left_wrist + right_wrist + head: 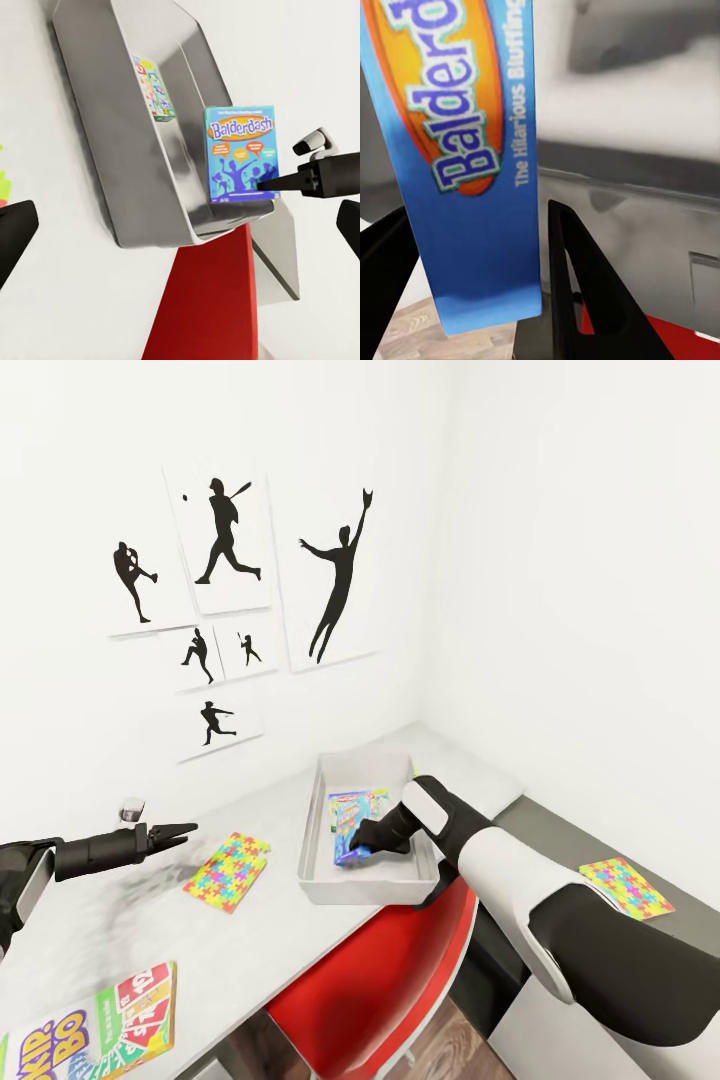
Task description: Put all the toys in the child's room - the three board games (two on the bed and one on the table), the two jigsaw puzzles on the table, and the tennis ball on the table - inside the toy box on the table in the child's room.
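Note:
My right gripper (358, 847) is shut on the blue "Balderdash" board game (348, 822), holding it upright just inside the near end of the light grey toy box (312, 830) on the table (210, 950). The right wrist view has the blue box (472, 150) pinched between the black fingers (577, 285). A pale green-printed game (154, 88) lies in the toy box (112, 112). One jigsaw puzzle (227, 871) lies left of the box, another (627, 887) on the lower desk at right. The Skip-Bo game (100, 1030) lies at the table's near left. My left gripper (185, 830) hovers open beside the first puzzle. The tennis ball is out of view.
A red chair (370, 980) stands under the table edge below the toy box. The small grey wrist camera on my left arm shows behind my left gripper. Black athlete pictures (230, 540) hang on the white wall. The room corner lies just behind the box.

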Robot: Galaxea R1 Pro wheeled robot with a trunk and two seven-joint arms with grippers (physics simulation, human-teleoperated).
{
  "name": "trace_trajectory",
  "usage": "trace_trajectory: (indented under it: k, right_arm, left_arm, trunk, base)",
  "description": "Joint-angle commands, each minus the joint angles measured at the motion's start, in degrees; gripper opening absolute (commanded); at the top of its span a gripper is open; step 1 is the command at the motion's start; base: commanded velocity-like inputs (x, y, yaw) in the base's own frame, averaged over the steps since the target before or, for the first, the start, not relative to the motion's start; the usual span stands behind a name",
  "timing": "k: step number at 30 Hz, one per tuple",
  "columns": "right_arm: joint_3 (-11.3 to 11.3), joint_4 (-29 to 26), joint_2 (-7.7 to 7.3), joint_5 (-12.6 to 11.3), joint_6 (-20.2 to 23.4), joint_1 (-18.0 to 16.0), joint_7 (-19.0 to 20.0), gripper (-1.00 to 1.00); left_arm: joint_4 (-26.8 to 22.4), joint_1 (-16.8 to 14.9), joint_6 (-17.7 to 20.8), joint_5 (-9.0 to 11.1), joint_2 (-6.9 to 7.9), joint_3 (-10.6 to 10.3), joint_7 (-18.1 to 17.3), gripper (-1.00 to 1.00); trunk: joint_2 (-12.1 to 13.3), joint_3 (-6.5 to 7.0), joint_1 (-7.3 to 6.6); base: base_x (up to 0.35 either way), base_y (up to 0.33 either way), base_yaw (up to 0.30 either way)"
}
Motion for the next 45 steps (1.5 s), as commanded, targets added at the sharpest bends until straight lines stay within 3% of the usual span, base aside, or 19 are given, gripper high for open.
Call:
trace_trajectory:
  k: [1,30,36,45]
  right_arm:
    - [0.18,0.02,0.00,-0.68,0.01,0.01,-0.54,-1.00]
    - [0.15,0.16,0.00,-0.51,-0.05,0.10,-0.52,-1.00]
    - [0.15,4.58,0.00,-0.57,-0.12,0.10,-0.51,-1.00]
    - [0.07,5.16,0.00,-0.77,-0.27,0.10,-0.45,-1.00]
  left_arm:
    - [0.01,-0.04,0.56,0.14,0.05,0.00,-0.14,1.00]
    - [0.04,0.04,0.60,0.23,-0.01,0.00,-0.16,1.00]
    - [0.01,0.04,0.82,0.23,-0.01,0.00,-0.16,1.00]
    - [0.02,0.04,0.73,0.23,0.03,0.00,-0.16,1.00]
  trunk:
    - [-0.13,-0.13,0.04]
    - [-0.13,-0.13,0.04]
    - [-0.13,-0.13,0.04]
    - [-0.13,-0.13,0.04]
  base:
    - [0.000,0.000,0.000]
    - [0.035,0.005,0.000]
    - [0.000,0.024,0.000]
    - [0.000,0.027,0.000]
